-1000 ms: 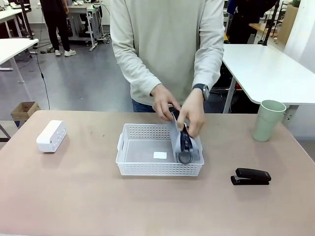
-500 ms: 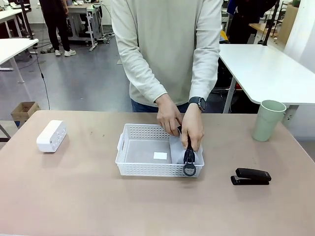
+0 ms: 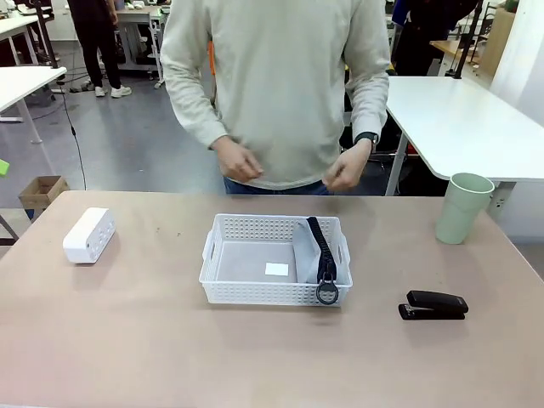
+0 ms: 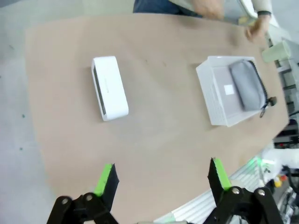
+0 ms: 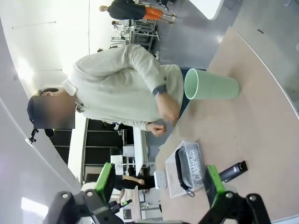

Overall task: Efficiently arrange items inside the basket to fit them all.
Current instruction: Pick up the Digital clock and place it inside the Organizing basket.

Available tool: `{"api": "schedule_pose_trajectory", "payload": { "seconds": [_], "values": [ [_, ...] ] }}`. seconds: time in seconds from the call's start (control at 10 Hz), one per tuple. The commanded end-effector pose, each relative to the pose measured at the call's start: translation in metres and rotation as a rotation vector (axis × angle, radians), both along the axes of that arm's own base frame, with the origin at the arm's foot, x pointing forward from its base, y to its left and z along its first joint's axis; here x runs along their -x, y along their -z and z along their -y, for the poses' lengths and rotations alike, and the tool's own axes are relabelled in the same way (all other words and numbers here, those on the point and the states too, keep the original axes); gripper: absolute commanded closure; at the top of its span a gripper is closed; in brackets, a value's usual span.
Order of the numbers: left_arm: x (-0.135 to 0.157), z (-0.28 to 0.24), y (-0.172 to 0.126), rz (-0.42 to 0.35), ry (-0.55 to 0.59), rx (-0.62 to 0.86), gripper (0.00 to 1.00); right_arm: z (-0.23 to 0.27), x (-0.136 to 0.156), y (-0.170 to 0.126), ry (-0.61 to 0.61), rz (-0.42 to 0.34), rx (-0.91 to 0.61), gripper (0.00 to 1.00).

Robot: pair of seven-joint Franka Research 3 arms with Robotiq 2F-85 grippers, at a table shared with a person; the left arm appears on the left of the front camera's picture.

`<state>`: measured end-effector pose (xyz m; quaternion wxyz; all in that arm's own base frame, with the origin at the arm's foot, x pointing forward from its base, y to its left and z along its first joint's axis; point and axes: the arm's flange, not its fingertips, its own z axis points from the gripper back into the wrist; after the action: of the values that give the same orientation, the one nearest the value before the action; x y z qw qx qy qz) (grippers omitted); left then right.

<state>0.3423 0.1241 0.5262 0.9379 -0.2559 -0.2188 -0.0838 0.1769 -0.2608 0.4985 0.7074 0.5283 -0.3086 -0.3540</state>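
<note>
**Pouch in basket, 3 items outside, both grippers wide open**

Front view, dial centred on the shallow white plastic basket w/ lattice sides [image 3: 272,293], which sits mid-table. You've got the grey soft pouch w/ black zipper [image 3: 306,257] lying inside it at the 3 o'clock end. Its long axis runs 12 to 6, zipper side up. Its black ring pull [image 3: 327,294] hangs at the 6 o'clock rim. A small white square label [image 3: 276,269] sits on the basket floor, just at 9 o'clock of the pouch.

Outside the basket, on the tan tabletop [image 3: 255,357]:
- White boxy block [image 3: 88,235] at 9 o'clock, well apart from the basket.
- Pale green plastic cup [image 3: 463,207] at 2 o'clock, upright, near the table edge.
- Small black stapler [image 3: 433,305] at 4 o'clock, lying flat, near the basket but not touching it.

The person stands at 12 o'clock. The bare-wrist hand [image 3: 238,161] and the watch-wrist hand [image 3: 347,174] are loosely curled, up off the table, touching nothing.

Left wrist view: your left gripper [image 4: 162,173] is high over the table. Its jaws are spread wide w/ nothing between the green pads [image 4: 106,173]. Block is at 11 o'clock of the frame, basket w/ pouch at 2 o'clock.

Right wrist view: your right gripper [image 5: 159,177] also has jaws spread wide, nothing between them. This view is rolled, so the cup shows sideways at 1 o'clock, w/ basket, pouch and stapler just above the fingertips.
</note>
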Motion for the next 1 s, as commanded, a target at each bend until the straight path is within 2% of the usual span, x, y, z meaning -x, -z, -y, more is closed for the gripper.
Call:
{"api": "schedule_pose_trajectory", "payload": {
  "seconds": [0.0, 0.5, 0.6, 0.7, 0.9],
  "values": [
    [0.005, 0.010, 0.001, 0.003, 0.015, -0.006, 0.00, 0.002, -0.001, -0.003, -0.001, 0.024, 0.001, 0.00],
    [0.002, 0.007, -0.002, 0.005, 0.013, -0.007, 0.00, 0.002, -0.001, -0.003, -0.001, 0.024, 0.001, 0.00],
    [-0.016, 0.013, 0.011, -0.067, 0.106, -0.057, 0.00, 0.002, -0.001, -0.003, -0.001, 0.024, 0.001, 0.00],
    [-0.033, 0.019, 0.025, -0.112, 0.103, -0.129, 0.00, 0.002, -0.001, -0.003, -0.001, 0.024, 0.001, 0.00],
    [-0.079, 0.030, 0.063, -0.279, 0.114, -0.283, 0.00, 0.002, -0.001, -0.003, -0.001, 0.024, 0.001, 0.00]
  ]
}}
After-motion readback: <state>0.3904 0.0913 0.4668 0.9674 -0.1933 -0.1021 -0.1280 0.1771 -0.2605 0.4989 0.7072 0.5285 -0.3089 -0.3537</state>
